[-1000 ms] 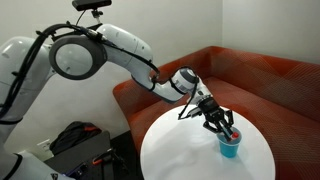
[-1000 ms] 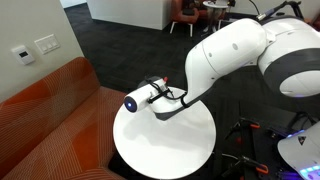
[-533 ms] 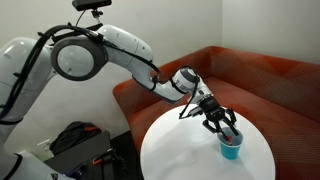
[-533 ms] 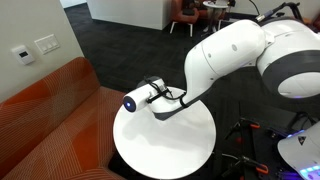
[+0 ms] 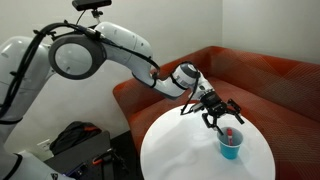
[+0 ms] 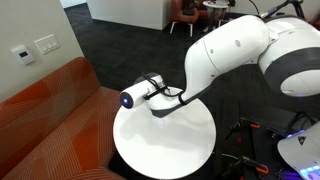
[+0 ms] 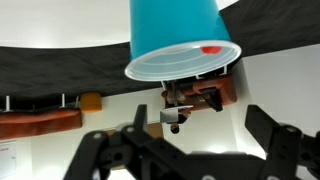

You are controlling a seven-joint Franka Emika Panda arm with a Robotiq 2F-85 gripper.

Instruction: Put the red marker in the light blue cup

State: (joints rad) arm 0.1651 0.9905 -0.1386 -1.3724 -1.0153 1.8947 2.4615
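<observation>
Here's the pincer [image 5: 222, 119], hanging over the round white surface [image 5: 185, 152] with its dark fingers spread wide apart and nothing between them. It sits just above the light blue cup [image 5: 230, 146] without touching it. The cup stands upright on the right part of the surface, with bare white tabletop all around it. And there's the red marker [image 5: 229, 133]: it's inside the cup, with only a small red bit showing at the rim.

The wrist view comes in upside down. The light blue cup [image 7: 178, 35] fills the top of the frame with its wide rim pointing downward, and the red marker [image 7: 211, 50] is a red spot just inside that rim, on the right of the picture. Lower down, the pincer [image 7: 185, 152] reaches in from the bottom edge. One black finger [image 7: 100, 150] is at the left, its partner is far off to the right, and the gap between them is open. The marker is clear of both fingers.

In an exterior view the white arm [image 5: 120, 45] arches in from the left, over the near end of the orange-red sofa [image 5: 270, 80] that wraps behind the surface. A black bag [image 5: 75, 140] sits low on the left, near the robot's base.

From the opposite side, the arm's big white body [image 6: 235, 50] fills the upper right and its wrist stretches out over the surface [image 6: 170, 145]. The sofa [image 6: 50, 125] runs along the left under the wall plates [image 6: 35, 48]. The cup is hidden from this side.
</observation>
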